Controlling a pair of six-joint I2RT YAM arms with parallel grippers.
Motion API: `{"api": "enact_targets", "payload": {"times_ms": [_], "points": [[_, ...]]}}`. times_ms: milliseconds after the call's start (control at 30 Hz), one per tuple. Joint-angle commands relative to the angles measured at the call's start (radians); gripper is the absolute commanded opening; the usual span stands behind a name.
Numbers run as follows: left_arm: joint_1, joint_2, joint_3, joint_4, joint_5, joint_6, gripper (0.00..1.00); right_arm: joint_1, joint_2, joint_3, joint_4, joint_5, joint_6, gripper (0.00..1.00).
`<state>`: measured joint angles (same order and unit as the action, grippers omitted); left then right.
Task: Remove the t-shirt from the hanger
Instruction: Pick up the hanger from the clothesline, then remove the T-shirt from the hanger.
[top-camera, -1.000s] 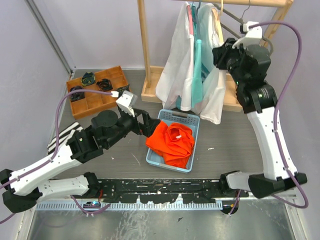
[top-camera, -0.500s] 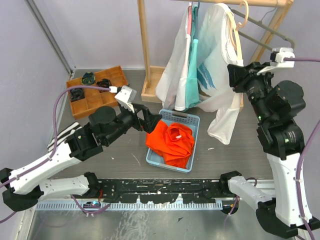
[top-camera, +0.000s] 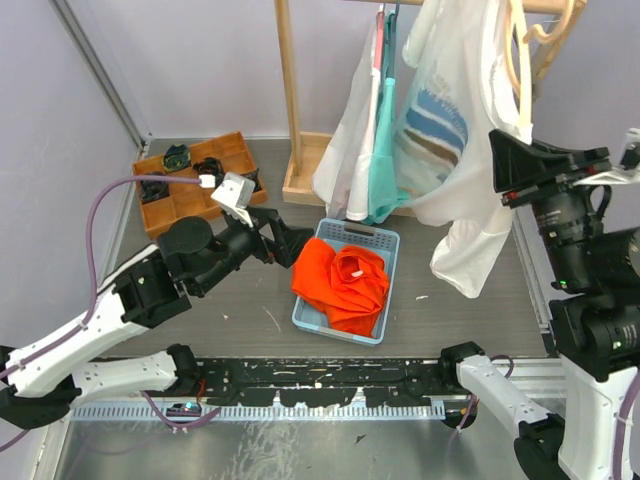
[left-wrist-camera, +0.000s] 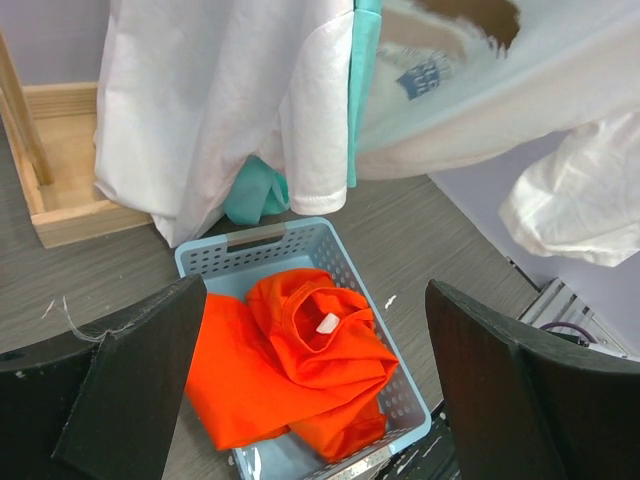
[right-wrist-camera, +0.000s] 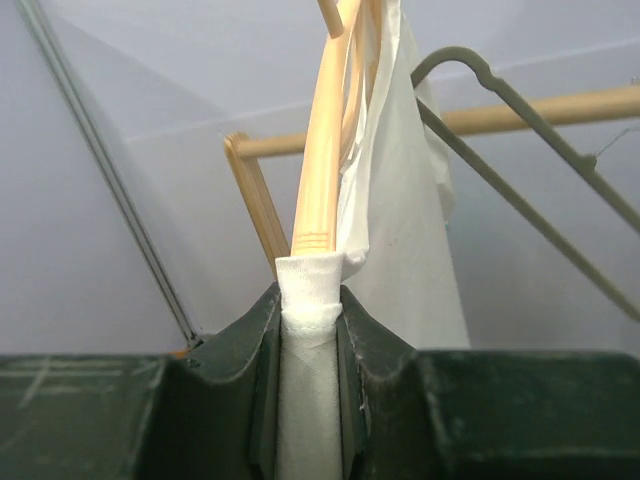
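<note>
My right claw (right-wrist-camera: 308, 300) is clamping on a fold of the white t-shirt (top-camera: 455, 110), right where the cloth is wrapping over the tip of the pale wooden hanger (right-wrist-camera: 325, 150). In the wrist view both jaws are pressing flat on that fabric, and the hanger arm is rising straight out from between them. I cannot tell whether the wood itself is caught in the pinch as well.

I am reading this as the step of carrying the hanger, with the t-shirt still on it, away from the rack. To do it well, I am moving my claw up and outward from the wooden rack (top-camera: 289, 100), taking the hanger along with the cloth. The whole hanger is coming along, so I am watching for it tilting.

The t-shirt is hanging at the right end of the rack. It is stretched out from the rail towards my claw, and its loose hem is drooping below. From the top view I cannot tell whether the hook is seated on the rail.

My left claw (left-wrist-camera: 315, 340) is hovering in front of the rack's base with jaws wide apart and nothing in them. It is looking down at the blue basket (top-camera: 312, 310).
</note>
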<state>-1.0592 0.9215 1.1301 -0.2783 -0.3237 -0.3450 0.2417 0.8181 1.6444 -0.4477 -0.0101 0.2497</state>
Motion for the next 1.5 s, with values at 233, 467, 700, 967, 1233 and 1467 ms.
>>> {"api": "enact_targets", "payload": {"times_ms": [233, 467, 700, 967, 1233, 1467], "points": [[-0.003, -0.087, -0.008, -0.056, -0.051, -0.017, 0.98, -0.015, -0.035, 0.085, 0.32, -0.078, 0.017, 0.01], [-0.003, -0.124, -0.011, -0.086, -0.077, -0.013, 0.98, -0.026, -0.03, 0.108, 0.355, -0.131, 0.039, 0.01], [-0.003, -0.142, -0.015, -0.093, -0.081, -0.012, 0.98, -0.028, -0.034, 0.124, 0.341, -0.13, 0.034, 0.01], [-0.002, -0.13, -0.013, -0.087, -0.077, -0.014, 0.98, -0.027, -0.03, 0.101, 0.324, -0.146, 0.04, 0.01], [-0.002, -0.136, -0.018, -0.084, -0.076, -0.014, 0.98, -0.028, -0.026, 0.099, 0.311, -0.165, 0.044, 0.01], [-0.002, -0.133, -0.015, -0.084, -0.081, -0.007, 0.98, -0.028, -0.008, 0.122, 0.307, -0.257, 0.069, 0.01]]}}
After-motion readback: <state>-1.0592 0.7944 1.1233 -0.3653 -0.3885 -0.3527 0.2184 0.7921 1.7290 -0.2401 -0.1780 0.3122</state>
